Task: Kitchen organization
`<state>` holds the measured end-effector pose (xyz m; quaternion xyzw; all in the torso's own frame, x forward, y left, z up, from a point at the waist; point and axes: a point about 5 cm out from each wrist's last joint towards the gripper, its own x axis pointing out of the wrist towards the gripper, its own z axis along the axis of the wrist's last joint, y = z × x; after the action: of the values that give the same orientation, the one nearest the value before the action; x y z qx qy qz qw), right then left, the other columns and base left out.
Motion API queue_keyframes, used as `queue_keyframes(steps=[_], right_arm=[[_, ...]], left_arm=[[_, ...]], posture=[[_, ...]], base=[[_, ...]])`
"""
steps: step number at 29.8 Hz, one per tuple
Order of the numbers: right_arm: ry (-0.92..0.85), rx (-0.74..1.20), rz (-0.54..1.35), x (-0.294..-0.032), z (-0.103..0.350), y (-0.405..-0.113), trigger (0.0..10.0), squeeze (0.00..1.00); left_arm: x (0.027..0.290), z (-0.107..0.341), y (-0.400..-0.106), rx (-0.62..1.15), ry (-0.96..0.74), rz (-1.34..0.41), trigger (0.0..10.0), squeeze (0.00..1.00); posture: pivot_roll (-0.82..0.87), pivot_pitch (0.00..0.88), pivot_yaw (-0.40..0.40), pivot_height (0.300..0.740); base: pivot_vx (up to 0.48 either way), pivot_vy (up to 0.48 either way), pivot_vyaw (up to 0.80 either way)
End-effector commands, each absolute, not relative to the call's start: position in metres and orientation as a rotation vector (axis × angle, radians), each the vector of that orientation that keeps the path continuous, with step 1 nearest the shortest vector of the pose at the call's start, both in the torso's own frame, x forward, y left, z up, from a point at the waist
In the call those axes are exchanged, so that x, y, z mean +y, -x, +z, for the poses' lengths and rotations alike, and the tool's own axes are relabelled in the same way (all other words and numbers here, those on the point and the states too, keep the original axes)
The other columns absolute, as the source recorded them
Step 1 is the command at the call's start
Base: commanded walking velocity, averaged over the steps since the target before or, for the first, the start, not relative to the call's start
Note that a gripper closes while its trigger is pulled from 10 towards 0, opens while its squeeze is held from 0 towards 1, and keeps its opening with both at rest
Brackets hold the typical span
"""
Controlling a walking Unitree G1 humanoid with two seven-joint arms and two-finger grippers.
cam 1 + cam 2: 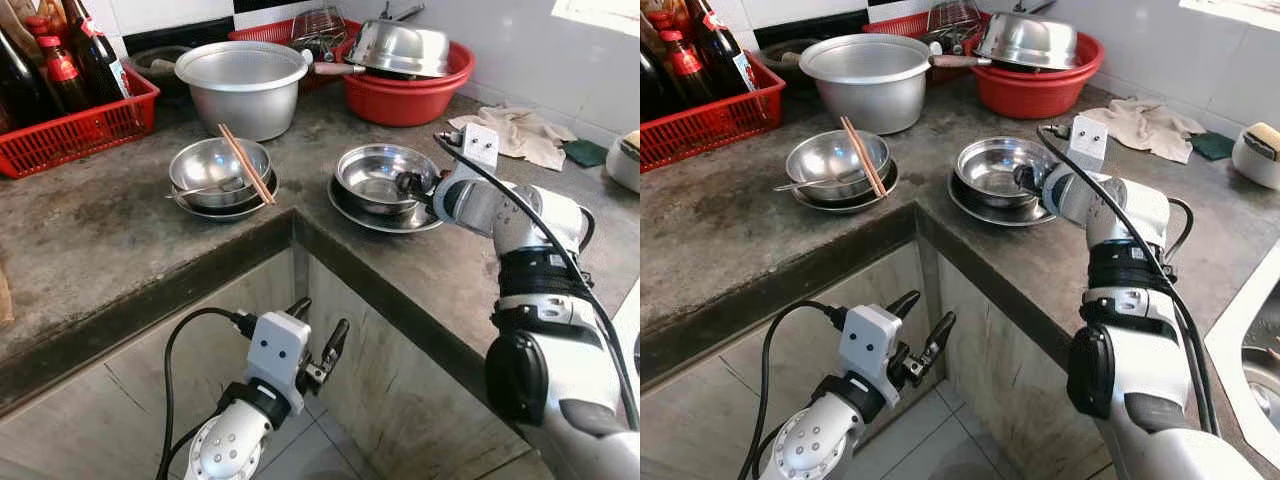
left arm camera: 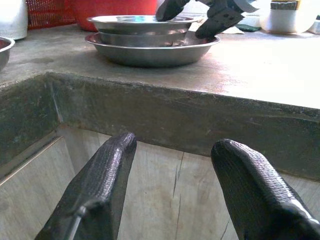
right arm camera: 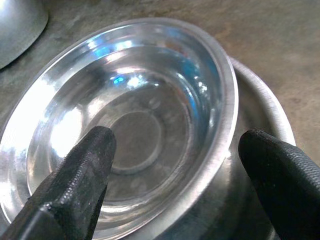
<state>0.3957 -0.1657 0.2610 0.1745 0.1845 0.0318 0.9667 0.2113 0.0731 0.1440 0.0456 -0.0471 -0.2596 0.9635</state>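
While straddling the rim of the shiny round steel bowl (image 3: 135,135), right claw (image 3: 175,165) spread apart, one finger inside, one outside. Bowl nested in wider shallow steel dish (image 1: 385,222) on grey concrete bench (image 1: 100,230). Left claw (image 1: 318,340) apart, below bench edge.

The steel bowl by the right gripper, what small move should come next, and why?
Probably close the right gripper on the steel bowl's rim. Its open fingers already straddle that rim, one inside the bowl and one outside, over the plate beneath it. The left gripper hangs below the counter.
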Motion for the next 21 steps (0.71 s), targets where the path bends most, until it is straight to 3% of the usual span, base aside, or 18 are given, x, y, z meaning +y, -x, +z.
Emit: queue_keyframes(steps=[1,6,7,8,9,21], right_arm=[[-0.37,0.385,0.076,-0.1648,0.2635,-0.3967,10.0,0.0],[-0.365,0.412,0.095,-0.1603,0.2609,-0.3974,10.0,0.0],[-0.359,0.418,0.097,-0.1595,0.2597,-0.3973,7.0,0.0],[-0.356,0.422,0.099,-0.159,0.259,-0.3974,7.0,0.0],[-0.353,0.431,0.093,-0.1588,0.257,-0.3975,0.0,0.0],[-0.392,0.437,0.067,-0.1574,0.2563,-0.3984,0.0,0.0]], left_arm=[[0.073,0.1449,-0.2107,-0.097,-0.098,-0.519,10.0,0.0],[0.0728,0.1452,-0.2107,-0.098,-0.097,-0.515,10.0,0.0],[0.0727,0.1453,-0.2106,-0.098,-0.096,-0.515,10.0,0.0],[0.0726,0.1453,-0.2106,-0.097,-0.096,-0.515,10.0,0.0],[0.0726,0.1452,-0.2105,-0.098,-0.096,-0.514,10.0,0.0],[0.0722,0.1456,-0.211,-0.1,-0.094,-0.509,10.0,0.0]], posture=[[0.17,0.12,-0.053,0.74],[0.17,0.121,-0.057,0.74],[0.17,0.122,-0.059,0.74],[0.17,0.122,-0.059,0.74],[0.17,0.123,-0.06,0.74],[0.17,0.123,-0.064,0.74]], base=[[0.0,0.0,0.0],[0.0,0.0,0.0],[0.0,0.0,0.0],[0.0,0.0,0.0],[0.0,0.0,0.0],[0.0,0.0,0.0]])
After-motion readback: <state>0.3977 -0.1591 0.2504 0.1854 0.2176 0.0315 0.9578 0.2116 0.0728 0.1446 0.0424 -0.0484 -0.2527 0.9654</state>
